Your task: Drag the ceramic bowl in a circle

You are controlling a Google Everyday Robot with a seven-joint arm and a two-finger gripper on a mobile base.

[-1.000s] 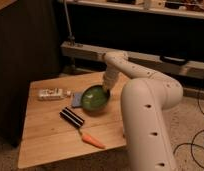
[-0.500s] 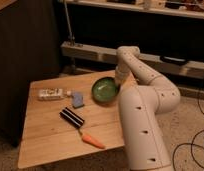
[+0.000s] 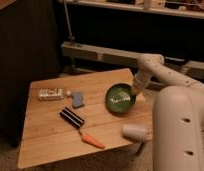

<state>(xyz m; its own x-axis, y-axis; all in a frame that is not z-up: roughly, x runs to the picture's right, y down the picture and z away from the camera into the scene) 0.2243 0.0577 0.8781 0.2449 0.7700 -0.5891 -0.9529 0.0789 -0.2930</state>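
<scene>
While the tool (image 3: 135, 93) pinches shut on its rim, ceramic bowl (image 3: 118, 99) on table (image 3: 47, 136)

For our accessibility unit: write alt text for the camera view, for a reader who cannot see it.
The gripper, jaws shut, holds the green ceramic bowl by its rim on a wooden table. A cup, carrot, dark box, blue sponge and bottle lie nearby.

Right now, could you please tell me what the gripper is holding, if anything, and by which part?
The gripper appears shut on the ceramic bowl, pinching its rim on the side nearest the arm.
</scene>
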